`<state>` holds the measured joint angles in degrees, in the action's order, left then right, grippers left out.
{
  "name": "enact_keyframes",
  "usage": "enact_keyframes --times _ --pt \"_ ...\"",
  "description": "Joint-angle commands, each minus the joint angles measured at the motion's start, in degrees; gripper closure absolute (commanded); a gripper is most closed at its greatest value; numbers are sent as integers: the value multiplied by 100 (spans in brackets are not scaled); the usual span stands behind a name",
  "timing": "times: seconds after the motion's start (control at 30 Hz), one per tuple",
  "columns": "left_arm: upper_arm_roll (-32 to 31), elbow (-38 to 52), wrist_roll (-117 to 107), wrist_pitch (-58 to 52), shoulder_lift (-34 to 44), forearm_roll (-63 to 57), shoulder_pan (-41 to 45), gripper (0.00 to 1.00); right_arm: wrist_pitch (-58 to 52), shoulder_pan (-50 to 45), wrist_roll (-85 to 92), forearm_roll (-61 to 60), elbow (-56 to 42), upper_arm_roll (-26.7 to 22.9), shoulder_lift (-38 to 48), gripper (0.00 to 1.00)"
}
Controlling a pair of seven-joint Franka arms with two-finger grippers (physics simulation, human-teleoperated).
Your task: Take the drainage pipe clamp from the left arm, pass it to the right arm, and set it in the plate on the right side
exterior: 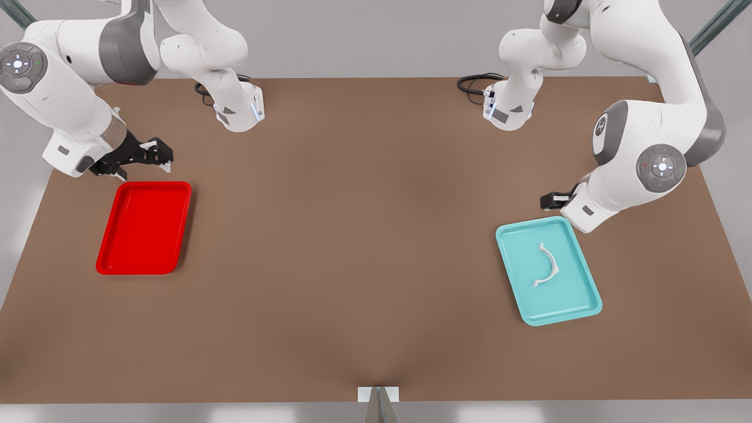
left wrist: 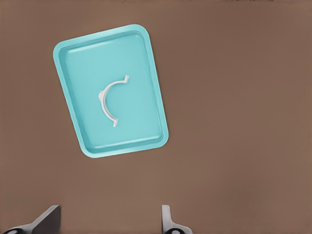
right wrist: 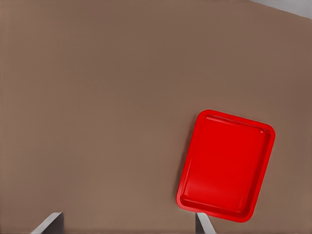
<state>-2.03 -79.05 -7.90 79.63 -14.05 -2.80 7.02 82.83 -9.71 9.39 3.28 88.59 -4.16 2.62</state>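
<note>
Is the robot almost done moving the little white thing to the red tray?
Not yet. The drainage pipe clamp lies in the teal tray. The left tool hovers open beside that tray, holding nothing. The right tool waits open by the empty plate. Grabbing, passing and placing remain.

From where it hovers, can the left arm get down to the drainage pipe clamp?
Probably yes: the left end effector is open, and the drainage pipe clamp lies alone and uncovered in the teal tray, nothing between them.

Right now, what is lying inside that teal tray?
Inside the teal tray lies one thing: the drainage pipe clamp, a thin white half-ring flat on the tray floor, clear of the rim. Nothing covers it. The left gripper hovers open beside the tray.
</note>
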Motion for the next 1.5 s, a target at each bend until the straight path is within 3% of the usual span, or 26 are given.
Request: enact_keyframes --times 0.0,0.1,0.2,0.33,0.57,0.63,0.87,1.4,1.47 --pt "1 -5 -195 35 -1 -2 1 0 -12 110 230 -3 0 20 1 0" --pt "378 -470 -230 386 -106 7 1 0 -12 110 230 -3 0 20 1 0" --pt "1081 -2219 -212 2855 -212 438 9 0 -12 119 247 -3 18 12 -16 0" --pt "1205 -3397 -1126 4948 -502 447 -8 0 -12 128 291 -3 88 3 -16 0" --pt "1328 -4356 -1443 6468 -827 965 -105 0 -12 110 274 -3 132 12 -25 0" --pt "1328 -4373 -1451 6601 -888 1387 -175 0 -4 110 291 -12 141 12 -25 0" --pt "1328 -4567 -2629 6601 -967 1370 -228 0 14 119 291 -12 229 12 -25 0" --pt "1249 -4655 -2998 7067 -1381 1413 -228 0 -12 110 318 -3 194 12 -130 0" --pt "1231 -4655 -2998 7040 -1372 1413 -237 6 -47 110 327 -3 202 29 -130 0"
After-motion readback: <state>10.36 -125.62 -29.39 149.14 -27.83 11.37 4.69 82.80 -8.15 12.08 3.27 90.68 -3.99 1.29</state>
